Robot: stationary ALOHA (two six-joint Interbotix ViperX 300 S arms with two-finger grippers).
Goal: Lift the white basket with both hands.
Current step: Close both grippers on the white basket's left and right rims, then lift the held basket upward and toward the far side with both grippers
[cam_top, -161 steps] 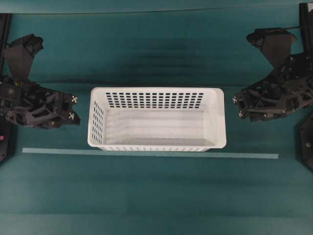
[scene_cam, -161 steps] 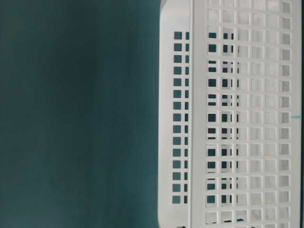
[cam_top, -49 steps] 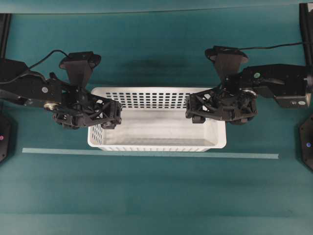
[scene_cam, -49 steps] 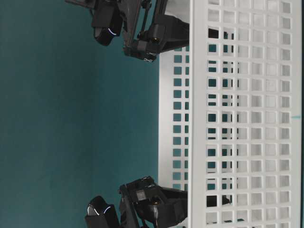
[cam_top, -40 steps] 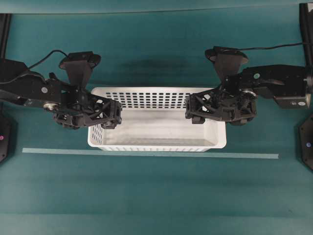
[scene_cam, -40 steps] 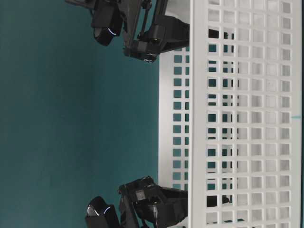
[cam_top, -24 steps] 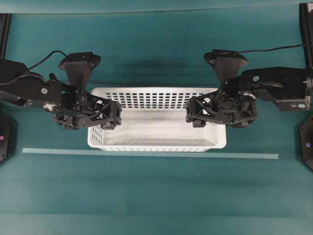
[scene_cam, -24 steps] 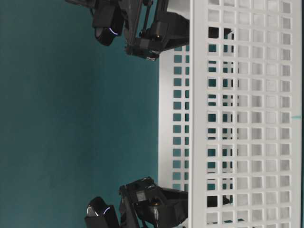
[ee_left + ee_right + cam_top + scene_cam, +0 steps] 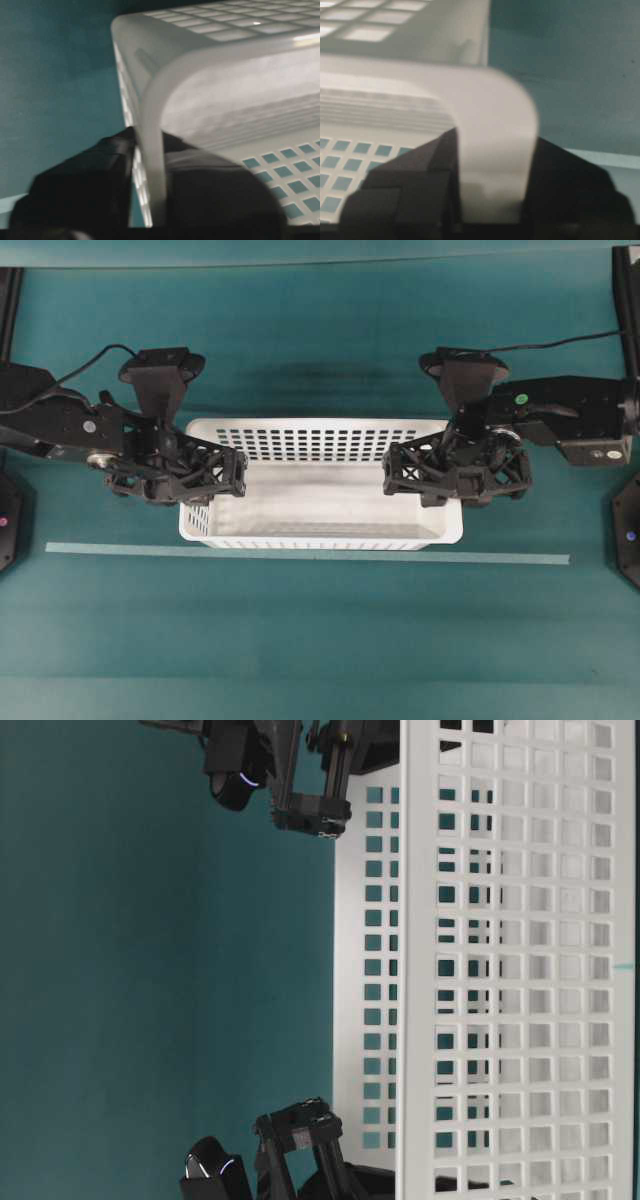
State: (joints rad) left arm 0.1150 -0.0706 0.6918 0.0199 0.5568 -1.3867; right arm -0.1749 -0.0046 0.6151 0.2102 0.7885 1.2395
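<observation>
Now left hand, right hand pinch white basket end rims.

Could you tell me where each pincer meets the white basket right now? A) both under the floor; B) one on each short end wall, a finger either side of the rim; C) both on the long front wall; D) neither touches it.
B: both wrist views show the white basket rim between the fingers of the left pincer and the right pincer.
</observation>
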